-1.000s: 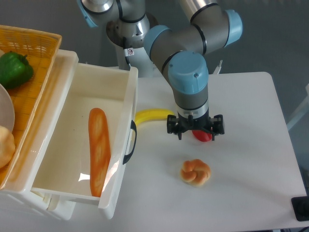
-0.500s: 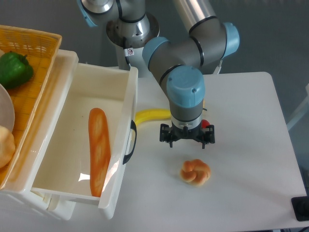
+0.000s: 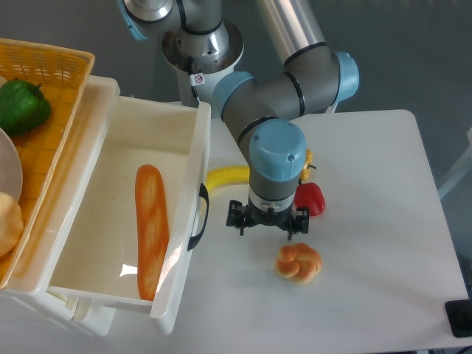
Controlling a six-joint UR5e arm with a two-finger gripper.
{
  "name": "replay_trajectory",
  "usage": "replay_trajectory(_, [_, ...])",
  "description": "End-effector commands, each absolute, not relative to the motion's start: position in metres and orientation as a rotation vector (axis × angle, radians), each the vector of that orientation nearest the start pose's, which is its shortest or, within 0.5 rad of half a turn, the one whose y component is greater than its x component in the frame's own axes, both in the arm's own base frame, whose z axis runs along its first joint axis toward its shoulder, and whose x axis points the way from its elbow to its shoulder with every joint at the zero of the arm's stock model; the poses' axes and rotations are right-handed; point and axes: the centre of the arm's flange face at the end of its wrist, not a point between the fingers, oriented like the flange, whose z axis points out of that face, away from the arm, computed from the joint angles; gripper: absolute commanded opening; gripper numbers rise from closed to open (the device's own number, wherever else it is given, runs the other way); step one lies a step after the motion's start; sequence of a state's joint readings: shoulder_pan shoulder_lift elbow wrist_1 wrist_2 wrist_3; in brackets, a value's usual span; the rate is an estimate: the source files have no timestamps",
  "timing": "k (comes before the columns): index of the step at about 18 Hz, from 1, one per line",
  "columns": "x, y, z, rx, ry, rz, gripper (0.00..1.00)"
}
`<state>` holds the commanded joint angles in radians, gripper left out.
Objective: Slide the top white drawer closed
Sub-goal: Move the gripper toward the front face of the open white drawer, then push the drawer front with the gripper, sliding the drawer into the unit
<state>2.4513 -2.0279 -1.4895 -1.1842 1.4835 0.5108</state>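
Observation:
The top white drawer [image 3: 193,158] stands pulled far out of its cabinet toward the table, with a long baguette [image 3: 150,228] lying inside. Its black curved handle [image 3: 200,217] faces right. My gripper [image 3: 267,221] hangs just right of that handle, a short gap away, pointing down at the table. Its black fingers [image 3: 235,219] look spread, with nothing between them.
A yellow banana [image 3: 227,177] lies behind the gripper, beside the drawer front. A red pepper [image 3: 310,198] and a knotted bread roll [image 3: 299,262] sit to its right and front. An orange wicker basket [image 3: 44,140] with a green pepper [image 3: 22,105] tops the cabinet.
My gripper has moved left and slightly toward the front, closing on the drawer handle. This uncovered the red pepper. The drawer has not moved.

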Motion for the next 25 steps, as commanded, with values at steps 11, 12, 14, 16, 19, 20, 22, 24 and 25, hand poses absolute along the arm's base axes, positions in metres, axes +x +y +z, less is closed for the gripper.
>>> replay_trajectory(11, [-0.405, 0.527, 0.296, -3.007, -0.568, -0.211, 1.00])
replay_trajectory(12, [-0.404, 0.527, 0.297, -3.005, -0.568, -0.212, 1.00])
replay_trajectory(14, [-0.404, 0.526, 0.297, -3.007, -0.566, -0.217, 1.00])
replay_trajectory(16, [-0.403, 0.527, 0.297, -3.006, -0.566, -0.219, 1.00])
replay_trajectory(19, [-0.401, 0.527, 0.300, -3.003, -0.564, -0.227, 1.00])
replay_trajectory(20, [-0.401, 0.527, 0.301, -3.000, -0.566, -0.231, 1.00])
replay_trajectory(22, [-0.401, 0.527, 0.301, -2.999, -0.563, -0.233, 1.00])
replay_trajectory(24, [-0.399, 0.527, 0.301, -3.002, -0.562, -0.236, 1.00])
replay_trajectory(25, [-0.399, 0.527, 0.302, -3.002, -0.562, -0.236, 1.00])
